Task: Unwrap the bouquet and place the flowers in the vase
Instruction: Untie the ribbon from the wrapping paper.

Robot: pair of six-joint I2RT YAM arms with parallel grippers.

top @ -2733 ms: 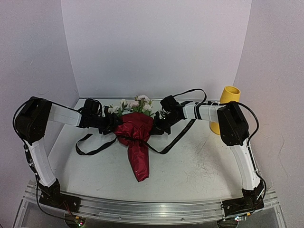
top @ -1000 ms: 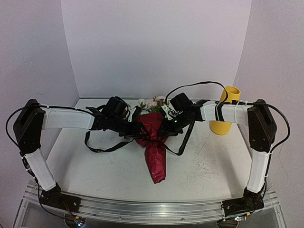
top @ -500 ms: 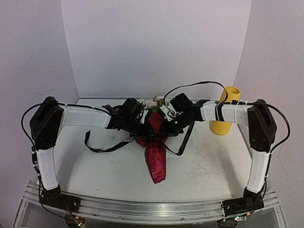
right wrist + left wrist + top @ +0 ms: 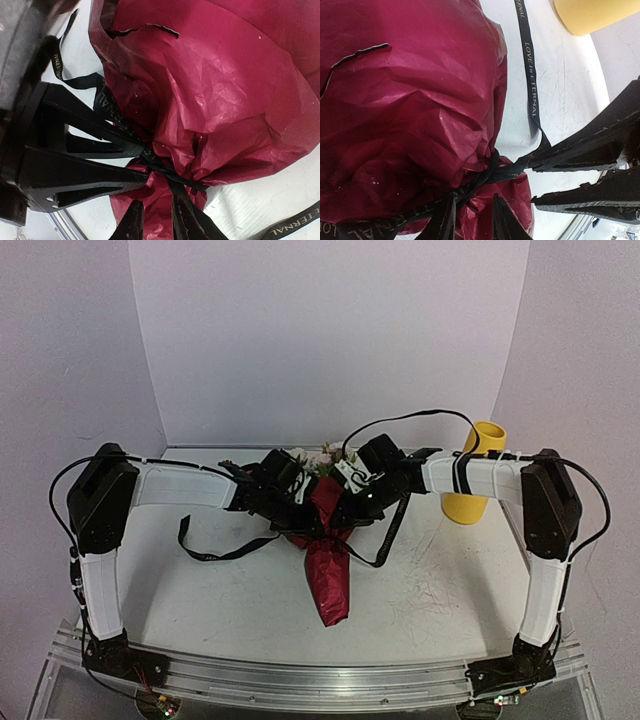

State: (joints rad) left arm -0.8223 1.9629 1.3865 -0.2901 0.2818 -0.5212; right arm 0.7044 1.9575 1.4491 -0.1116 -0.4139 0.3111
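We see the bouquet [image 4: 328, 565] lying mid-table, its pointed foot toward the near edge and its head toward the far wall. It is bundled in shiny, crinkled dark red wrap [image 4: 410, 100] and cinched by a black ribbon [image 4: 527, 65] (the gold letters read LOVE IS ETERNAL). The flowers [image 4: 322, 456], pale pink and cream, peek out at the far end between the two wrists.

The left gripper [image 4: 473, 207] reaches in from the left. Its fingers [image 4: 85, 175] narrow to a slim gap at the knot but are not closed on the ribbon. The right gripper [image 4: 156, 207] reaches in from the right, its fingers a little apart and open beside the knot.

Loose ribbon tails lie on the table [image 4: 200, 590] to either side. The vase [image 4: 466, 508], mustard yellow, stands far right, well apart, its middle crossed by the right arm. The stems are hidden inside the wrap, and the blooms are too small for us to count.
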